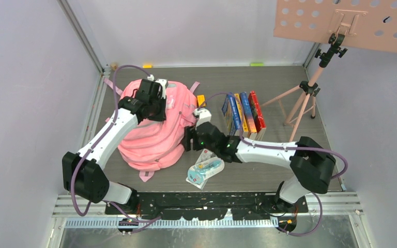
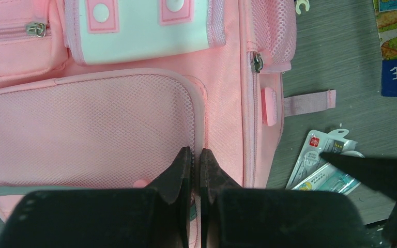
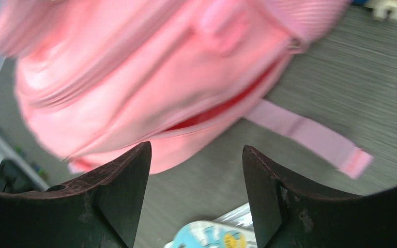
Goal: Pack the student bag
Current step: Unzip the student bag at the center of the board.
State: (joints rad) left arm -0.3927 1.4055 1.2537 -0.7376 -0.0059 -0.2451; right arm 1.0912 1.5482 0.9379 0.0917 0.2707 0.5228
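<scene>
From above, the pink student bag (image 1: 152,134) lies flat on the surface (image 1: 269,178), left of centre. The left arm (image 1: 108,137) arches over it, wrist bent down above its upper part. The right arm (image 1: 269,151) stretches low to the left, its wrist beside the bag's right edge, over some stationery packets (image 1: 205,169).

Left wrist view: the left jaws are pressed together at the edge of the mesh pocket (image 2: 82,129); whether they pinch fabric cannot be told.

Right wrist view: the right jaws stand wide apart and empty, aimed at the bag's side near a strap (image 3: 310,137).
</scene>
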